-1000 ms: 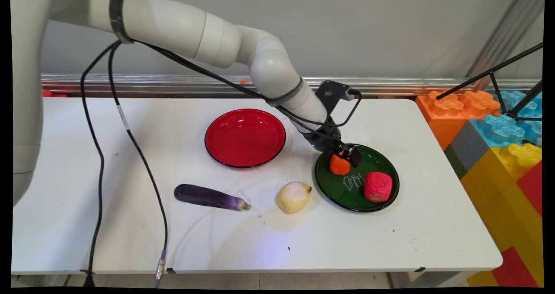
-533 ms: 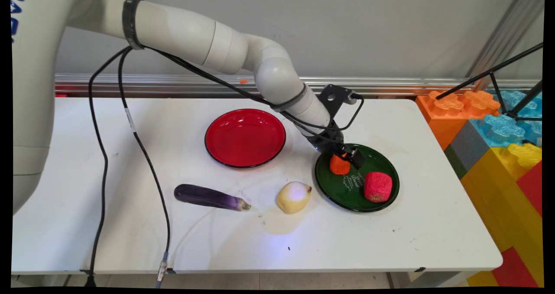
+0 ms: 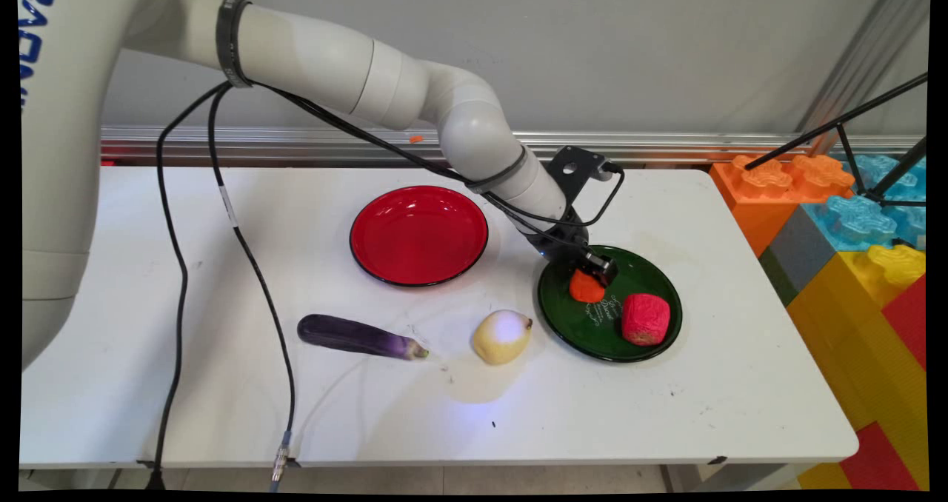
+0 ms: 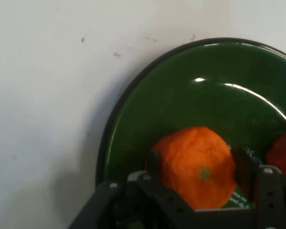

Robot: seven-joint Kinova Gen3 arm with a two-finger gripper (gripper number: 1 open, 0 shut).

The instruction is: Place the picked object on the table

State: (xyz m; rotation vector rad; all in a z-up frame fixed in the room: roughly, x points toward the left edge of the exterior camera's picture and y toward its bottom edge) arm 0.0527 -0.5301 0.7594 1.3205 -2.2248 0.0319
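1. The tool (image 3: 595,273) is low over the far left part of the green plate (image 3: 652,265), with its black fingers (image 4: 155,164) standing on either side of the orange fruit (image 3: 586,286).
2. In the hand view the orange (image 4: 195,164) fills the gap between the fingers, which lie against its two flanks; the tool is closed on it about as wide as the fruit itself.
3. The orange sits low on the green plate (image 4: 181,95); whether it rests on the plate or is just clear of it cannot be told.
4. A red, rough-skinned fruit (image 3: 645,319) lies on the same plate, to the right of and nearer than the orange, and apart from it.
5. Pale writing is printed on the plate between the two fruits; it is too small to read.
6. The red plate (image 3: 418,235) stands to the left of the green one, with nothing on it.
7. A pale yellow fruit (image 3: 502,336) lies on the worktop (image 3: 740,383) just beside the green plate's near left rim.
8. A dark purple aubergine (image 3: 359,337) lies further left, lengthwise across the worktop.
9. Large toy building blocks (image 3: 852,228) in orange, blue, yellow and red stand off the worktop's right end.
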